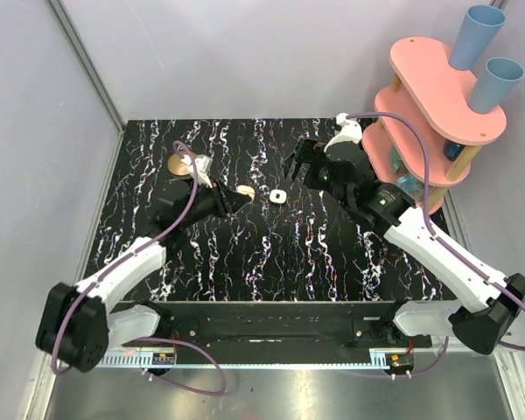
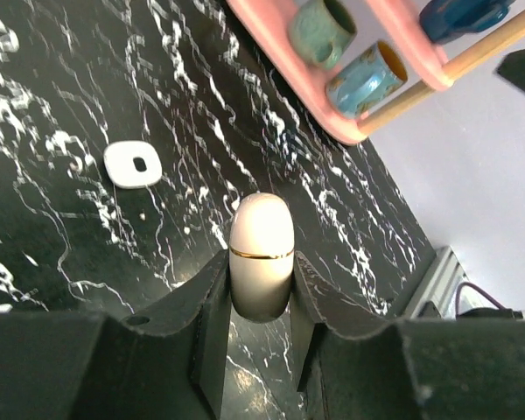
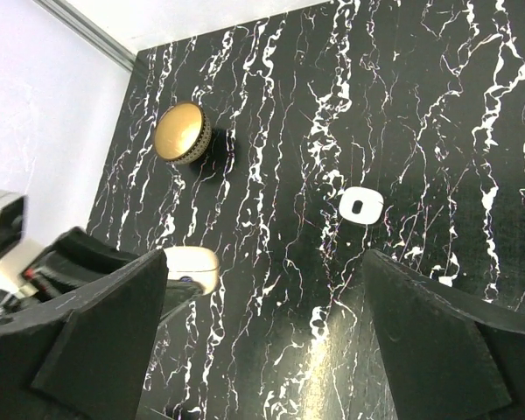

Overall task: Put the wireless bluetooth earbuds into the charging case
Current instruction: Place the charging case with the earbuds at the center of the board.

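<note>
The charging case (image 2: 261,236) is a cream rounded shell with a thin gold seam, its lid closed. It is pinched edge-on in my left gripper (image 2: 261,267), which is shut on it just above the black marbled table. From above, the case (image 1: 243,193) sticks out of the left gripper (image 1: 236,199) left of the table's centre. The right wrist view shows the case (image 3: 191,268) at its left edge. My right gripper (image 1: 299,163) hovers open and empty at the back right, its jaws wide apart (image 3: 264,289). No earbuds show in any view.
A small flat white rounded square with a dark hole (image 1: 278,196) (image 2: 132,164) (image 3: 361,206) lies between the grippers. A brass round bowl (image 1: 182,164) (image 3: 182,133) stands at the back left. A pink three-tier shelf (image 1: 437,114) with blue cups and mugs (image 2: 367,79) fills the back right.
</note>
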Available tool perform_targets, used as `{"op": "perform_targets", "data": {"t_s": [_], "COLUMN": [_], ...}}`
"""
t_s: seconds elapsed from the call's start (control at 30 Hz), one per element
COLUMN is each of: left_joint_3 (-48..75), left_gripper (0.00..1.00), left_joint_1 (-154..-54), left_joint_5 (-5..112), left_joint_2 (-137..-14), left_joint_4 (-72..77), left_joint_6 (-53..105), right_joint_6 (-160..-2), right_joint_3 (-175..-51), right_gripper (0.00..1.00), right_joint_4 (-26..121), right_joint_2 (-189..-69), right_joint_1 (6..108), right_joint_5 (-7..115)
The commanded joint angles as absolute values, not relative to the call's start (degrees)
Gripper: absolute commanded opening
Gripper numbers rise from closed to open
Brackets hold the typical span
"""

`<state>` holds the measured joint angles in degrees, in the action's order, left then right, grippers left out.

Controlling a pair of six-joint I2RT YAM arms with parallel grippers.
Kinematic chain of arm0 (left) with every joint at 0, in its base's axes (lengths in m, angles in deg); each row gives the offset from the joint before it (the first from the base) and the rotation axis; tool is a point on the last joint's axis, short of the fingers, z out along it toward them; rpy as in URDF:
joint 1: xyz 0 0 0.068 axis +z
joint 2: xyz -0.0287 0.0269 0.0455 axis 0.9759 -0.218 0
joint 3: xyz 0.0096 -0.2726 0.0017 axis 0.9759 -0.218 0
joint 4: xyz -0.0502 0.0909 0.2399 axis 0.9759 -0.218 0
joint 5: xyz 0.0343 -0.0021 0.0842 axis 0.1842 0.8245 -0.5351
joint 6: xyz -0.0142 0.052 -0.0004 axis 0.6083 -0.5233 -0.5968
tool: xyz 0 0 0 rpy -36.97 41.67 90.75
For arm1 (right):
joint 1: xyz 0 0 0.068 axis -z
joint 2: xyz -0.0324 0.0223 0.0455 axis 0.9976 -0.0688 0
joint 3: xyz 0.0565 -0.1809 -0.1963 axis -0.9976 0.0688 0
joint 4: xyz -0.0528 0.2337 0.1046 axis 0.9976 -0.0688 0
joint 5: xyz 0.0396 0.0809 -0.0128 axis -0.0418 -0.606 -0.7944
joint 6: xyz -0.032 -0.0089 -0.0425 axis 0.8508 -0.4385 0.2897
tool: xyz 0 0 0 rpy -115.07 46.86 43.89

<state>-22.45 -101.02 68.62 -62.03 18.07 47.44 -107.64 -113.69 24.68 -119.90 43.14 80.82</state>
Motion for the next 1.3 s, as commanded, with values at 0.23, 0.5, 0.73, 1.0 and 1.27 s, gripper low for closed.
{"op": "perform_targets", "data": {"t_s": [0.23, 0.5, 0.73, 1.0, 1.27], "left_joint_3": [-19.7, -17.6, -12.4, -12.0, -14.0], "left_gripper": [0.00, 0.00, 0.00, 0.02, 0.15], "left_joint_1": [-101.1, -102.6, -105.4, -106.3, -107.0], "left_joint_5": [77.1, 80.9, 78.9, 75.9, 72.7], "left_joint_2": [-76.2, -90.8, -101.0, -107.9, -110.4], "left_joint_4": [28.0, 35.3, 40.2, 41.3, 40.2], "left_joint_6": [56.3, 63.9, 68.3, 72.0, 72.0], "right_joint_6": [-109.8, -109.7, -109.1, -106.3, -105.5], "right_joint_3": [-113.7, -113.8, -114.4, -114.0, -113.8], "right_gripper": [1.00, 1.00, 1.00, 1.00, 1.00], "right_joint_4": [26.2, 26.3, 25.7, 24.8, 24.8], "right_joint_2": [-121.5, -122.8, -123.1, -119.6, -119.7], "right_joint_1": [44.6, 45.5, 46.1, 46.0, 46.0], "right_joint_5": [76.6, 75.1, 75.8, 83.3, 85.2]}}
